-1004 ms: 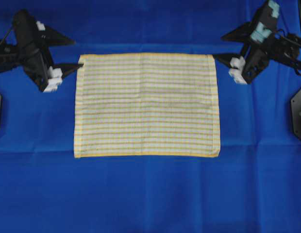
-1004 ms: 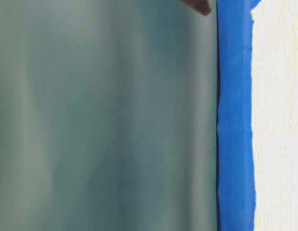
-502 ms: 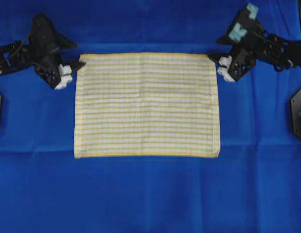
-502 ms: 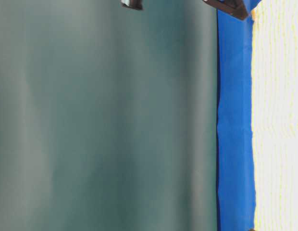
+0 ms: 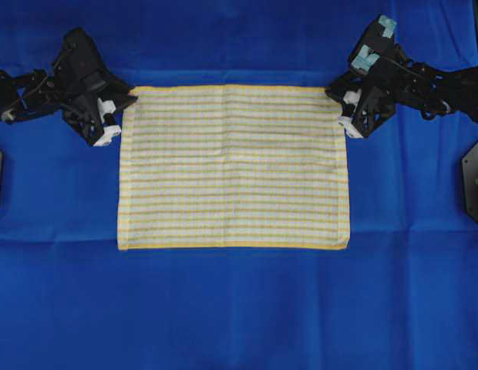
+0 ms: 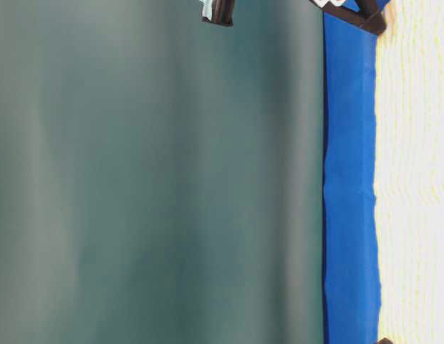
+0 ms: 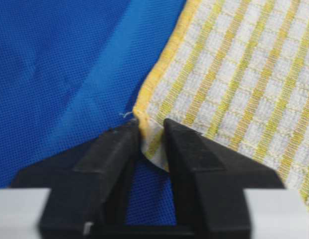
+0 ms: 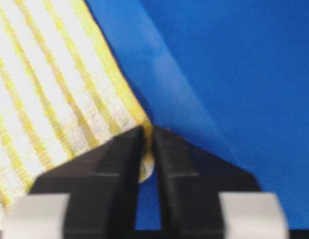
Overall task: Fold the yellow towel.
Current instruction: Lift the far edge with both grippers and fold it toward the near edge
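Blue cloth (image 5: 239, 308) is spread beneath the flat yellow towel (image 5: 233, 166). Its far corners are pinched by left gripper (image 7: 150, 139) and right gripper (image 8: 147, 137); both should be lifted evenly, kept taut.

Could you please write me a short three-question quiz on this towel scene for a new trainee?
1. True or false: the yellow towel is already folded in half.
2. Which part of the towel does the left gripper pinch? A) a corner B) the middle C) the near hem
3. Fill in: the towel lies on a plain ____ table cloth.

Key
1. False: it lies flat and fully spread.
2. A: the fingers are closed on a far corner, and the right gripper pinches the other far corner.
3. blue
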